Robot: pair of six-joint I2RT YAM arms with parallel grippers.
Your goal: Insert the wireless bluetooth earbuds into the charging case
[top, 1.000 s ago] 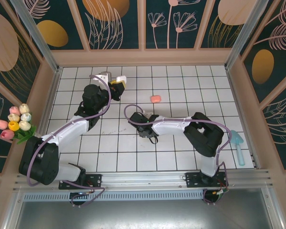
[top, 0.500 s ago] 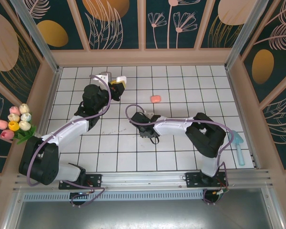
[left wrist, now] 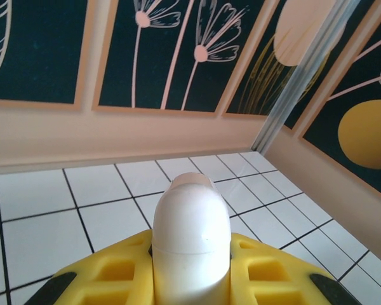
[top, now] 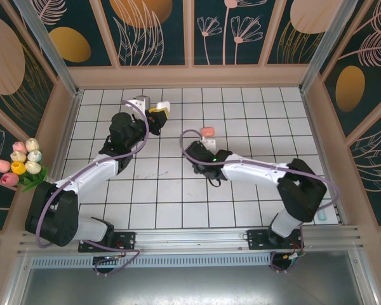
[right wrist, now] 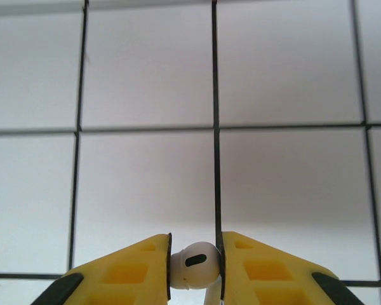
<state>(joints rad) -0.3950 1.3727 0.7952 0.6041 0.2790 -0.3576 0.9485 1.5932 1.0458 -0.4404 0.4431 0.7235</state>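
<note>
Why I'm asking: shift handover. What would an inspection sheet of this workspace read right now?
Surface: white tiled table, dark grid lines, faint scuffs near the middle.
Job's things: white charging case held in the left claw; white earbud pinched in the right claw; small salmon-pink item lying on the tiles, too small to identify.
Clutter: tulip bunch on the left ledge.
Claws: left shut on the case; right shut on the earbud.
Cables: purple cables looped along both arms, none seen caught.
Surroundings: floral wall panels; metal rail at the near edge.
</note>
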